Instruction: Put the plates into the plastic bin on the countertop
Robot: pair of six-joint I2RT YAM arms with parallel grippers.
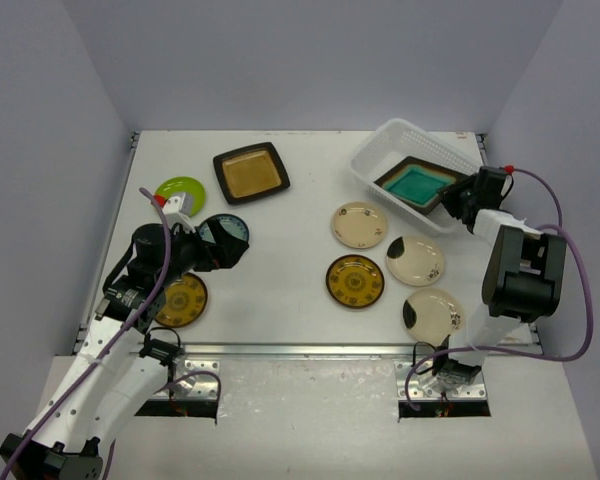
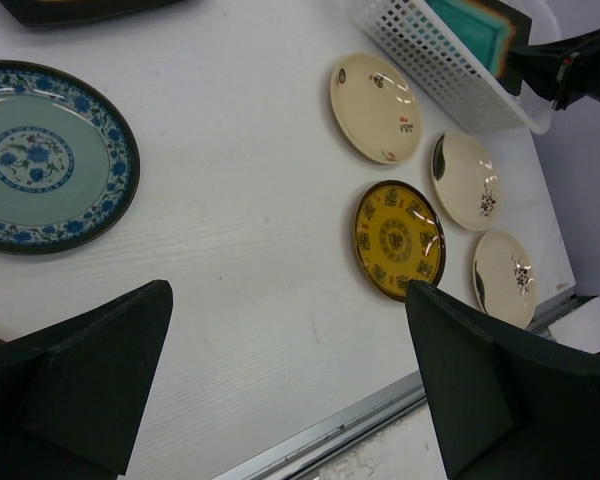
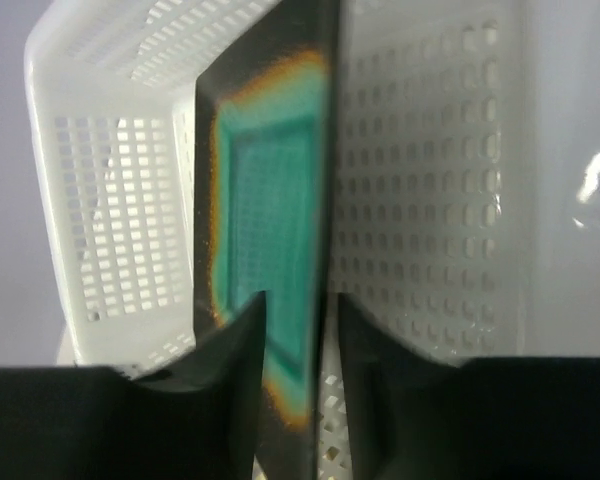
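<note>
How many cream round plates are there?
3, all on the table, right side: far cream plate by the plastic bin, middle cream plate, near cream plate by the front edge. None seems hidden.

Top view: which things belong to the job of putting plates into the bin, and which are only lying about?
Job: white bin, teal square plate, amber square plate, green plate, blue-patterned plate, two yellow-brown plates, three cream plates.
Lying about: nothing.
</note>
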